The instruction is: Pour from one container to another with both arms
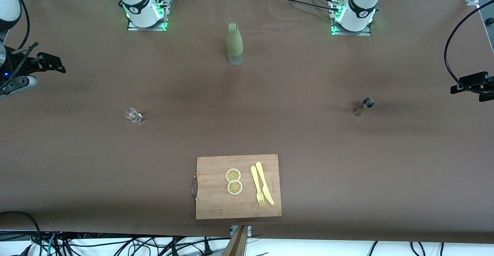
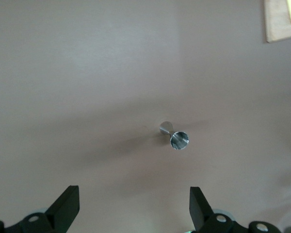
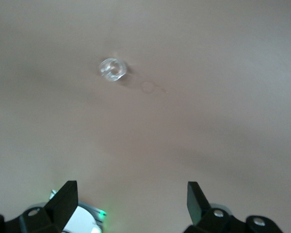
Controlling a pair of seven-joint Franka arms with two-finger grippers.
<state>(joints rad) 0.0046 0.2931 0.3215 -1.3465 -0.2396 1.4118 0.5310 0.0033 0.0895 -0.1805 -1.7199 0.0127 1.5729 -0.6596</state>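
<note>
2 spread-fingered grippers, left gripper (image 2: 134, 206) and right gripper (image 3: 131, 204), should descend squarely around jigger (image 1: 363, 106) and glass (image 1: 132, 115).

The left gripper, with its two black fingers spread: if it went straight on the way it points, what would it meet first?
Probably bare brown table. The open left gripper points down at it; the small shiny hourglass-shaped metal measuring cup stands a little off its line, though depth is hard to judge.

Both arms (image 1: 135, 1) cut off above.
</note>
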